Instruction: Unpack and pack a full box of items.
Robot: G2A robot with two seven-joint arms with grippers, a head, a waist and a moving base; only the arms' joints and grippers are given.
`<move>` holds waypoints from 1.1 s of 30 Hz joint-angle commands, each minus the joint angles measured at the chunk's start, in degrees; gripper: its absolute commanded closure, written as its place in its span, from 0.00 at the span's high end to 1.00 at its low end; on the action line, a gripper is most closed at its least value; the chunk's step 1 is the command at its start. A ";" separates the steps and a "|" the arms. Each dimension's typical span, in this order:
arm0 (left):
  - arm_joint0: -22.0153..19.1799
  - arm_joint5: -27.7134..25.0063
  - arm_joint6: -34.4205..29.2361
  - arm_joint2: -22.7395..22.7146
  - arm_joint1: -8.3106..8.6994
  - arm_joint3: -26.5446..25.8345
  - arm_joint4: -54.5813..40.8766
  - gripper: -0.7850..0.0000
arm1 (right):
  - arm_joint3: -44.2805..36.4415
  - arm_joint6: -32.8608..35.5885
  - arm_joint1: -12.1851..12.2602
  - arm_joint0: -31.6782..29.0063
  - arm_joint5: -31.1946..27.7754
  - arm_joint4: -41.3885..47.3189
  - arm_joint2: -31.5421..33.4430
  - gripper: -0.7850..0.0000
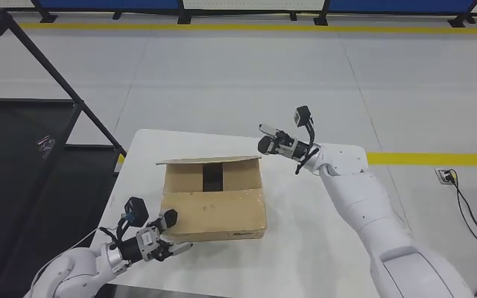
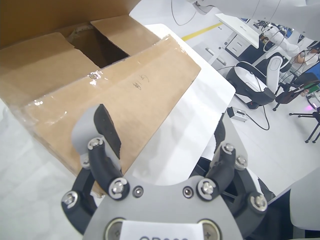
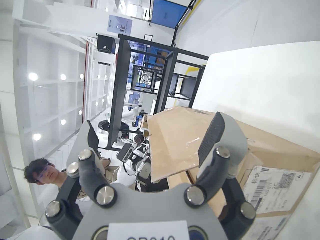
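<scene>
Left gripper (image 2: 162, 126): closest to the lens, at the near left corner of the box (image 1: 216, 212); fingers spread wide, nothing between them; one dark pad (image 2: 107, 126) in front of the box's near side, contact impossible to tell
Box: brown cardboard, resting near the middle of the white table (image 1: 313, 246), long sides facing near and far; top partly open
Far flap (image 1: 212, 159): raised roughly upright along the far long edge
Inner flaps (image 1: 184, 176): two short flaps folded down level, separated by a dark gap (image 1: 212, 177); contents lost in shadow
Near side (image 2: 155, 106): clear tape along the upper edge, small handwritten mark (image 2: 141, 82) near the middle
Right gripper (image 1: 264, 144): at the far right corner of the box, level with the end of the far flap; fingers well apart, gripping nothing; in the right wrist view, flap corner (image 3: 175, 141) between the two fingers and closer to one of them, contact impossible to tell
Shipping label (image 3: 272, 188): white sticker with printed codes on the box face just beside the right gripper
Black frame (image 1: 45, 149): metal rack standing off the table's left side
Yellow line (image 1: 417, 158): floor marking beyond the table's right end
</scene>
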 commanded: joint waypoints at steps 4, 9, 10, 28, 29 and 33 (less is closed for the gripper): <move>-0.50 0.28 -0.06 0.35 -0.17 0.47 0.07 1.00 | -2.89 1.71 0.30 -0.73 3.13 -1.69 -0.48 1.00; -0.51 0.77 0.25 0.35 -0.32 0.39 0.68 1.00 | -6.56 6.03 0.86 -1.92 5.03 -2.63 -0.63 1.00; -0.46 0.88 0.33 0.34 -0.35 0.38 0.73 1.00 | -7.35 6.68 0.99 -2.20 5.55 -2.70 -0.58 1.00; 0.53 2.88 3.63 -0.52 -0.96 1.88 2.60 1.00 | -25.25 14.02 3.68 -12.26 11.06 -6.36 -0.33 1.00; 0.64 2.81 3.77 -0.67 -0.98 1.98 2.50 1.00 | -26.12 13.79 3.85 -12.91 11.24 -6.63 -0.20 1.00; 1.29 2.94 4.88 -1.62 -1.05 2.51 2.31 1.00 | -28.60 11.99 4.37 -14.90 13.14 -7.87 0.07 1.00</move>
